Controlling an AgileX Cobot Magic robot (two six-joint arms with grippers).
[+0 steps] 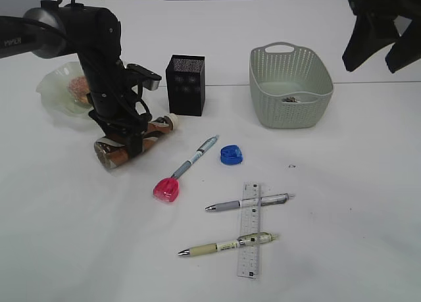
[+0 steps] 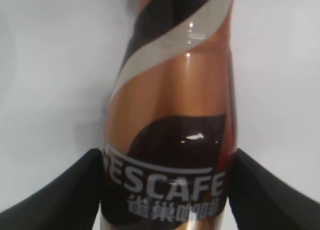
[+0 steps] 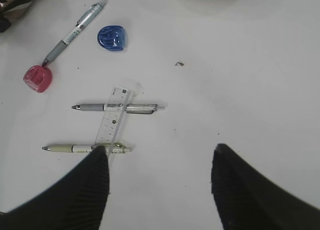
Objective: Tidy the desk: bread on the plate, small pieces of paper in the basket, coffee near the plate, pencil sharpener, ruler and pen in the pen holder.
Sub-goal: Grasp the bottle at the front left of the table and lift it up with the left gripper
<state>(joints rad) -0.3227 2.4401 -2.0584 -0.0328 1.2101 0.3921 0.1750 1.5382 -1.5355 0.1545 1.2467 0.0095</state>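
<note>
While the coffee (image 1: pixel 135 140) lies on its side on the worktop (image 1: pixel 342 203), just in front of the plate (image 1: pixel 56 88), it is straddled by the left tool (image 1: pixel 128 139), whose fingers (image 2: pixel 55 195) are seen flanking the bottle on both sides; whether they are pressed onto it cannot be told. The bread (image 1: pixel 80 86) is seen on the plate, and paper scraps (image 1: pixel 290 99) are seen in the basket (image 1: pixel 289 85). The pen holder (image 1: pixel 185 85) stands between plate and basket. The right tool (image 3: pixel 160 190) is held released above the worktop, well away from the ruler (image 3: pixel 114 121) laid across two pens. A third pen (image 1: pixel 195 157) and red (image 1: pixel 166 190) and blue (image 1: pixel 231 154) sharpeners lie nearby.
</note>
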